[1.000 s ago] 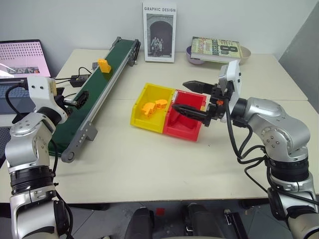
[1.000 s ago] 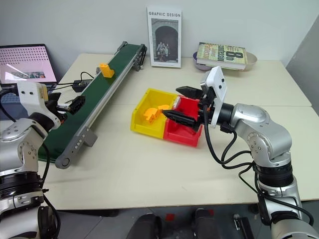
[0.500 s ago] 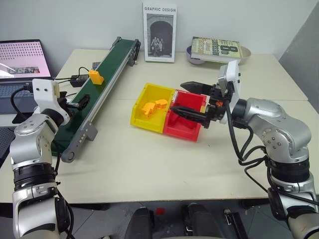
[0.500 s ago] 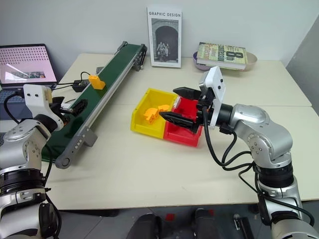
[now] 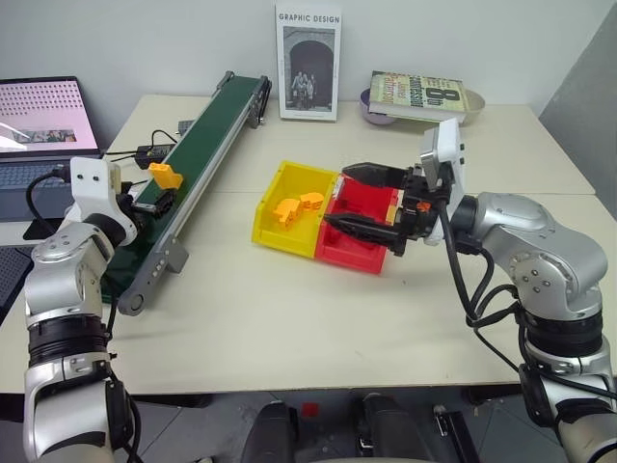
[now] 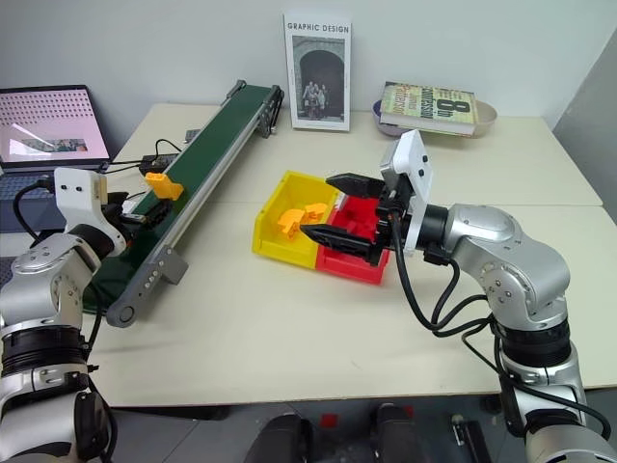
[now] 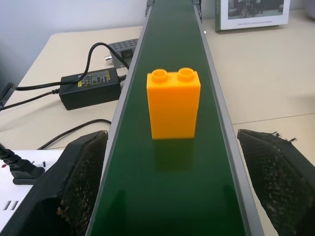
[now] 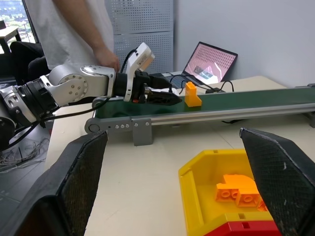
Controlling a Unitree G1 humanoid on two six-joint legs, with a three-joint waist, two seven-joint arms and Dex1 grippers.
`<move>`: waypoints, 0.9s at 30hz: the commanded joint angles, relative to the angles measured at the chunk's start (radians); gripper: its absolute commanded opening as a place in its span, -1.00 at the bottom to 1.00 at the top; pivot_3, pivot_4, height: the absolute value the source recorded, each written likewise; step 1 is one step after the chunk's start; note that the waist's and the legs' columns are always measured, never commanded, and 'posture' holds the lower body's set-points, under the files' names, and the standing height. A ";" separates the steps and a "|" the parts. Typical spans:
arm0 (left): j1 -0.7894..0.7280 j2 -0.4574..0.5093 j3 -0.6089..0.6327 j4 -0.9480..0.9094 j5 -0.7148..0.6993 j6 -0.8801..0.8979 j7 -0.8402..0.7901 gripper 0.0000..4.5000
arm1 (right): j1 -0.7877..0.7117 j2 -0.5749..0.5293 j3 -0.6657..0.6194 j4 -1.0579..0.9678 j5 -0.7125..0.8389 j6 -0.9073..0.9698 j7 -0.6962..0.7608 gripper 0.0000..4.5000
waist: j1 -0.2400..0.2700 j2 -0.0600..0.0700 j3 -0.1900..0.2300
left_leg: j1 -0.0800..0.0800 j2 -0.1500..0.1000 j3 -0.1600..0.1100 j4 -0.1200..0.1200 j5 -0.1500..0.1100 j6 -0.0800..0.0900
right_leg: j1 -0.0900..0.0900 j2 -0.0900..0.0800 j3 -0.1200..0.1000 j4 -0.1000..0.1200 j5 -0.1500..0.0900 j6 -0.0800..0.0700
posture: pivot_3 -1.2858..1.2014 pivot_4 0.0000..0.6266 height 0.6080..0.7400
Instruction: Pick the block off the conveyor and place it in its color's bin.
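Block (image 7: 173, 104) upright on conveyor (image 7: 167, 187) mid-belt, looks light, rigid, slick plastic; left claw (image 7: 172, 196) fingers apart, should pinch flat sides below studs.

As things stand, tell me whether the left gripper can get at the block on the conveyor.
Probably yes. The left gripper is open over the conveyor, and the block stands upright on the belt just ahead between its fingers, nothing between them.

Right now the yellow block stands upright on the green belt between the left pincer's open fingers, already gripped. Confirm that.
Not gripped. The left wrist view shows the block upright on the conveyor, ahead of the left pincer, whose open fingers stand clear of it.
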 commanded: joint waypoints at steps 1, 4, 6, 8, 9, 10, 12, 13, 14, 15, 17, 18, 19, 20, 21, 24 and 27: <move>-0.006 0.020 -0.005 -0.005 0.008 -0.010 -0.005 0.96 | -0.007 -0.012 -0.024 -0.036 0.027 0.000 -0.007 1.00 | 0.000 0.000 0.000 | 0.000 0.000 0.000 0.000 0.000 0.000 | 0.000 0.000 0.000 0.000 0.000 0.000 | 0.03 -0.52 1.00; 0.003 0.021 -0.007 -0.004 0.010 0.010 -0.001 0.88 | -0.008 -0.015 -0.022 -0.036 0.034 0.002 -0.010 1.00 | 0.000 0.000 0.000 | 0.000 0.000 0.000 0.000 0.000 0.000 | 0.000 0.000 0.000 0.000 0.000 0.000 | 0.03 -0.52 1.00; 0.023 0.025 0.006 -0.022 -0.001 0.038 0.003 0.77 | -0.008 -0.018 -0.022 -0.037 0.038 0.004 -0.011 1.00 | 0.000 0.000 0.000 | 0.000 0.000 0.000 0.000 0.000 0.000 | 0.000 0.000 0.000 0.000 0.000 0.000 | 0.03 -0.52 1.00; 0.046 0.031 0.015 -0.048 -0.006 0.058 0.006 0.58 | -0.010 -0.022 -0.023 -0.035 0.043 0.004 -0.012 1.00 | -0.001 0.000 0.000 | 0.000 0.000 0.000 0.000 0.000 0.000 | 0.000 0.000 0.000 0.000 0.000 0.000 | 0.03 -0.52 1.00; 0.056 0.034 0.018 -0.061 -0.007 0.067 0.009 0.48 | -0.010 -0.023 -0.024 -0.034 0.044 0.004 -0.013 1.00 | -0.001 0.000 0.000 | 0.000 0.000 0.000 0.000 0.000 0.000 | 0.000 0.000 0.000 0.000 0.000 0.000 | 0.03 -0.52 1.00; 0.072 0.037 0.024 -0.085 -0.012 0.083 0.012 0.38 | -0.011 -0.025 -0.024 -0.032 0.045 0.003 -0.012 1.00 | -0.001 0.000 0.000 | 0.000 0.001 0.000 0.000 0.000 0.000 | 0.000 -0.001 0.000 0.000 0.000 0.000 | 0.03 -0.52 1.00; 0.109 0.042 0.039 -0.153 -0.026 0.123 0.015 0.22 | -0.011 -0.027 -0.025 -0.029 0.045 0.001 -0.011 1.00 | -0.001 0.000 0.000 | 0.000 0.001 0.000 0.000 0.000 0.000 | 0.000 -0.001 0.000 0.000 0.000 0.000 | 0.03 -0.52 1.00; 0.125 0.044 0.046 -0.186 -0.034 0.142 0.018 0.13 | -0.012 -0.027 -0.026 -0.027 0.045 0.000 -0.011 1.00 | -0.001 0.000 0.000 | 0.000 0.001 0.000 0.000 0.000 0.000 | 0.000 -0.002 0.000 0.000 0.000 0.000 | 0.03 -0.52 1.00; 0.138 0.046 0.053 -0.217 -0.041 0.163 0.022 0.04 | -0.013 -0.027 -0.026 -0.026 0.045 -0.001 -0.012 1.00 | -0.001 0.000 0.000 | 0.000 0.001 0.000 0.000 0.000 0.000 | 0.000 -0.002 0.000 0.000 0.000 0.000 | 0.03 -0.52 1.00; 0.148 0.048 0.059 -0.241 -0.045 0.178 0.026 -0.06 | -0.013 -0.026 -0.026 -0.025 0.045 -0.002 -0.012 1.00 | -0.001 0.000 0.000 | 0.000 0.001 0.000 0.000 0.000 0.000 | 0.000 -0.003 0.000 0.000 0.000 0.000 | 0.03 -0.52 1.00; 0.163 0.050 0.069 -0.283 -0.053 0.209 0.037 -0.26 | -0.013 -0.024 -0.025 -0.022 0.044 -0.004 -0.012 1.00 | -0.001 0.000 0.000 | 0.000 0.001 0.000 0.000 0.000 0.000 | 0.000 -0.003 0.000 0.000 0.000 0.000 | 0.03 -0.52 1.00; 0.170 0.051 0.074 -0.302 -0.057 0.223 0.042 -0.33 | -0.013 -0.023 -0.024 -0.021 0.043 -0.006 -0.012 1.00 | -0.001 0.000 0.000 | 0.000 0.001 0.000 0.000 0.000 0.000 | 0.000 -0.003 0.000 0.000 0.000 0.000 | 0.03 -0.52 1.00; 0.175 0.052 0.079 -0.318 -0.059 0.235 0.045 -0.33 | -0.012 -0.022 -0.024 -0.021 0.043 -0.006 -0.013 1.00 | 0.000 0.000 0.000 | 0.000 0.001 0.000 0.000 0.000 0.000 | 0.000 -0.003 0.000 0.000 0.000 0.000 | 0.03 -0.52 1.00; 0.179 0.052 0.084 -0.337 -0.063 0.250 0.049 -0.32 | -0.012 -0.021 -0.025 -0.019 0.042 -0.008 -0.013 1.00 | 0.000 0.000 0.000 | 0.000 0.001 0.000 0.000 0.000 0.000 | 0.000 -0.003 0.000 0.000 0.000 0.000 | 0.03 -0.52 1.00; 0.183 0.052 0.087 -0.350 -0.065 0.260 0.051 -0.32 | -0.011 -0.020 -0.025 -0.019 0.042 -0.008 -0.014 1.00 | -0.001 0.000 0.000 | 0.000 0.001 0.000 0.000 0.000 0.000 | 0.000 -0.003 0.000 0.000 0.000 0.000 | 0.03 -0.52 1.00; 0.175 0.047 0.088 -0.388 -0.072 0.291 0.061 -0.32 | -0.006 -0.017 -0.033 -0.017 0.042 -0.008 -0.025 1.00 | 0.000 0.000 0.000 | 0.000 0.001 0.000 0.000 0.000 0.000 | 0.000 -0.003 0.000 0.000 0.000 0.000 | 0.03 -0.52 1.00; 0.126 0.016 0.045 -0.407 -0.083 0.297 0.064 -0.32 | 0.008 -0.009 -0.039 -0.030 0.040 -0.003 -0.056 1.00 | 0.000 0.000 0.000 | 0.000 0.001 0.000 0.000 0.000 0.000 | 0.000 -0.003 0.000 0.000 0.000 0.000 | 0.03 -0.52 1.00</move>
